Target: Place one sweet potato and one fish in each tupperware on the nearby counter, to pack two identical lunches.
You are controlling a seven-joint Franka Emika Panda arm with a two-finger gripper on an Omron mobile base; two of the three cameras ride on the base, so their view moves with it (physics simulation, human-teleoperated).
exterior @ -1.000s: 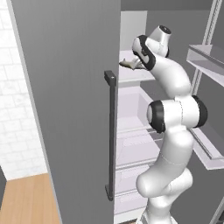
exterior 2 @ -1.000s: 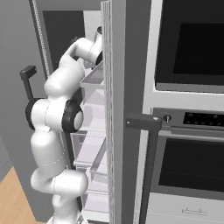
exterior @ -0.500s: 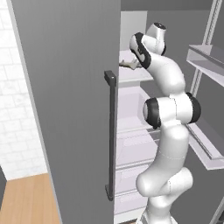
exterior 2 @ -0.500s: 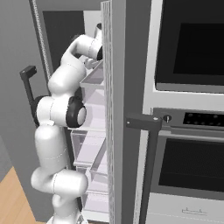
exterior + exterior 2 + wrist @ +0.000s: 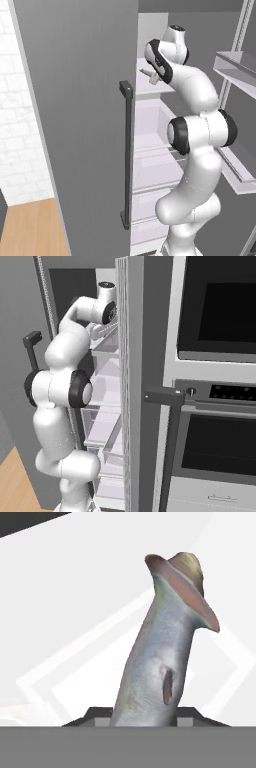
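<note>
The white arm [image 5: 62, 391] rises from the lower left and bends into the open fridge [image 5: 107, 406], beside a wall oven [image 5: 215, 381] and a dark fridge door handle [image 5: 162, 398].

fish [image 5: 160, 657] between the fingers [image 5: 97, 714], over a fridge shelf [image 5: 75, 612], behind the open door [image 5: 75, 100]

We are viewing evenly lit, sharp rendered frames; soft shading is darkening the fridge interior [image 5: 150, 107], with no glare showing and no blur.
</note>
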